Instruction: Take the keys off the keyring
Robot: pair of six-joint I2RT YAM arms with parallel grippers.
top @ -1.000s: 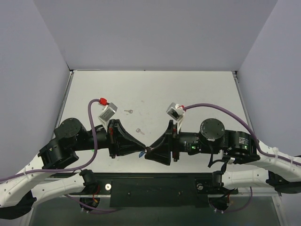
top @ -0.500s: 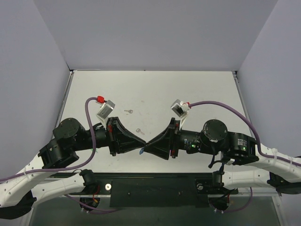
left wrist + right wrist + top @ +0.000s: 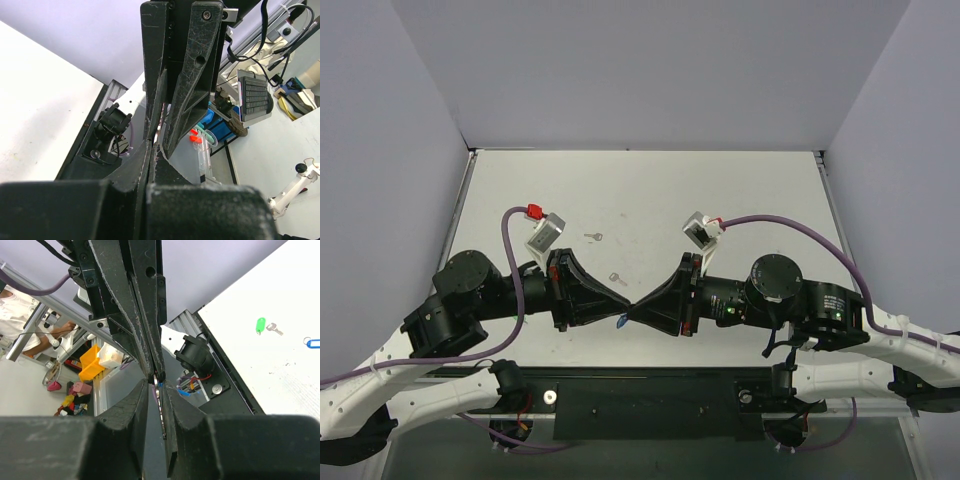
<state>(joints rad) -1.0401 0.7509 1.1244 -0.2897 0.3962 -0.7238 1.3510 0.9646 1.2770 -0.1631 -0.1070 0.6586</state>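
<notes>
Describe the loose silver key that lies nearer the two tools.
On the white table, look where the left tool and right tool meet tip to tip. Just beyond that spot lies the small silver key; its twin lies farther back and left.

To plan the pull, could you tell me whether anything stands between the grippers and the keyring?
Nothing visible does: the left gripper and right gripper meet tip to tip at the keyring, blue showing between them.

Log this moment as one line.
left claw: shut on keyring | right claw: part open at keyring | claws: tip to tip | table: loose key, another
</notes>
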